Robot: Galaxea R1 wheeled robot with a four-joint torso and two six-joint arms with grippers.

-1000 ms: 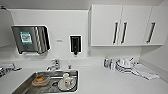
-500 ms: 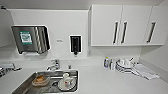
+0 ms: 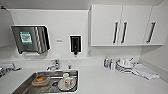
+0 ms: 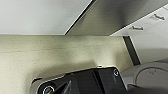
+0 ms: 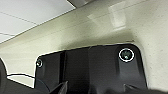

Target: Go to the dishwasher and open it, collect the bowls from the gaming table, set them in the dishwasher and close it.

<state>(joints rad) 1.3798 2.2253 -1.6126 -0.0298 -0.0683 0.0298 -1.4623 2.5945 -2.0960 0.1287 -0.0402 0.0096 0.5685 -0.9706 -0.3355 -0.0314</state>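
A brushed-steel front that looks like the dishwasher shows in the left wrist view, set between a white panel and white drawers with bar handles. It stands shut above the beige floor. The left gripper hangs low over that floor, a short way out from the steel front. In the right wrist view the right gripper also hangs over beige floor, near a white cabinet base. The gaming table and the bowls are out of view.
The head view faces a white counter with a steel sink holding a brown dish, a plate and a cup. Stacked dishes and a cloth lie at the right. White wall cabinets, a towel dispenser and a soap dispenser hang above.
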